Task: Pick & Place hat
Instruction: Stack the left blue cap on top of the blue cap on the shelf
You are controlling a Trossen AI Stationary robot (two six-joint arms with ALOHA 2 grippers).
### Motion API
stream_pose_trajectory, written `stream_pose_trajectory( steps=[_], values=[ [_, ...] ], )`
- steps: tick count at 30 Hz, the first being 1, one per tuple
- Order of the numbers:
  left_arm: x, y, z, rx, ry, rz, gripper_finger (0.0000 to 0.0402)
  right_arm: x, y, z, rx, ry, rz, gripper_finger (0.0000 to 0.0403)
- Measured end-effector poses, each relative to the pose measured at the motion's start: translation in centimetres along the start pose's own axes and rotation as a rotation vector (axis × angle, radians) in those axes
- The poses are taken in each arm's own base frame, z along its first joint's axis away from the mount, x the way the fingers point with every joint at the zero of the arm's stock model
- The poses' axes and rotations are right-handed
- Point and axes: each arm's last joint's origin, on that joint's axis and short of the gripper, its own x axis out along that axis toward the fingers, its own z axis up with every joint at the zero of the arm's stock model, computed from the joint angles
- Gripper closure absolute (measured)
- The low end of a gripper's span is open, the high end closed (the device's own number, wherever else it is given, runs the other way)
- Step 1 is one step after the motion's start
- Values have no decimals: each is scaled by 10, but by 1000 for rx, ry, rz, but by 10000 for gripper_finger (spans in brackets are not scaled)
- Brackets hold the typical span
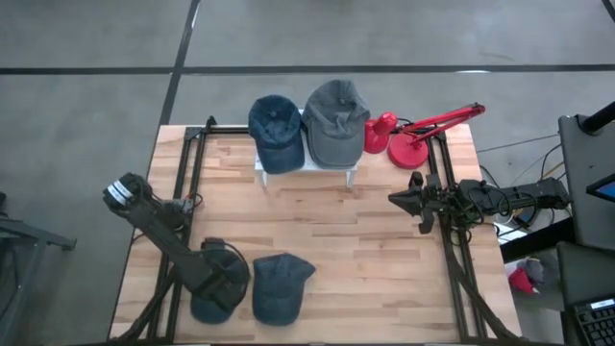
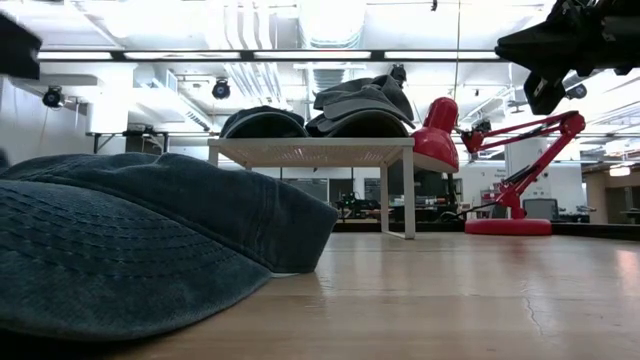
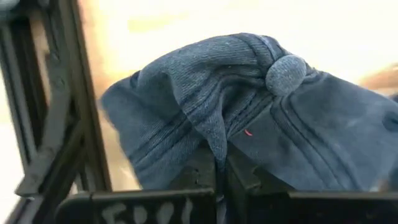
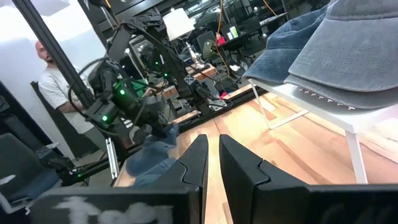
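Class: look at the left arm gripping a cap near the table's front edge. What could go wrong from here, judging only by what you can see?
1. The left tool pinches only a fold of the blue cap, so the fabric might slip out when lifted.
2. A second blue cap lies right beside it and could be dragged along.
3. The white shelf already holds two caps, leaving little room; the red lamp stands close by and could be knocked.

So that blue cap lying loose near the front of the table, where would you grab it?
Probably at the crown of the loose blue cap, coming straight down. It lies flat on the table with the soft crown bulging up, so cloth can be pinched into a fold. The left tool grips the neighbouring cap that way, by a pinched ridge of cloth.
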Motion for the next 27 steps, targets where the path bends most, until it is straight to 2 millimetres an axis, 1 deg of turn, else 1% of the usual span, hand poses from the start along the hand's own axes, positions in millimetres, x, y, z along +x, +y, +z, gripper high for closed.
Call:
stream_pose_trajectory(
  steps=[8,18,23,27],
  values=[
    [-30,-3,4,44,-103,-70,401,0,0,0,-2,0,0,364],
    [-60,-7,11,66,-276,-214,401,0,0,0,-8,2,1,364],
    [-79,-4,18,69,-365,-246,401,0,0,0,-8,2,2,364],
    [-92,-3,21,65,-391,-320,401,0,0,0,-5,3,2,364]
  ],
)
